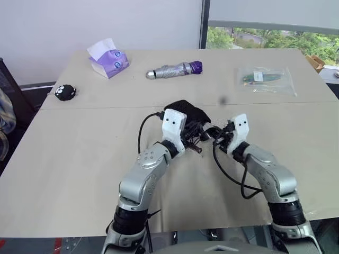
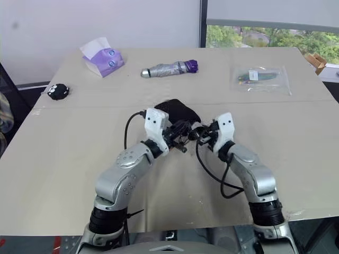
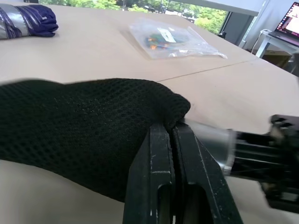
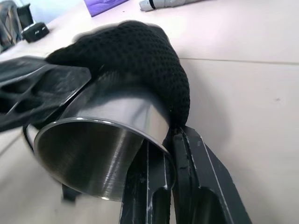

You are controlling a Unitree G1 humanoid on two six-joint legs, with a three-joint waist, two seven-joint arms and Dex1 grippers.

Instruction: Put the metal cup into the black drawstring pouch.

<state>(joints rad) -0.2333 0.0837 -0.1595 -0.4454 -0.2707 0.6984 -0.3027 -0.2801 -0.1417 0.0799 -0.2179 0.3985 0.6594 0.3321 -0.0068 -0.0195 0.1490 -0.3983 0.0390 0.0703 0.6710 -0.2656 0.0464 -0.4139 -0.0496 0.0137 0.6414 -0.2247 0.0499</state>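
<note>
Steel metal cup [image 4: 100,144] sits half inside black drawstring pouch [image 3: 79,126], left end effector clamped on pouch's mouth, right one on cup's rim.

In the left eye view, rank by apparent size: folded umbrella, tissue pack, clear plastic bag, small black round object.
1. clear plastic bag
2. folded umbrella and tissue pack: look alike, unranked
3. small black round object

table [image 1: 79,159]: beige, seamed | wall [image 1: 79,21]: white | window [image 1: 275,37]: daylight, green trees
</note>
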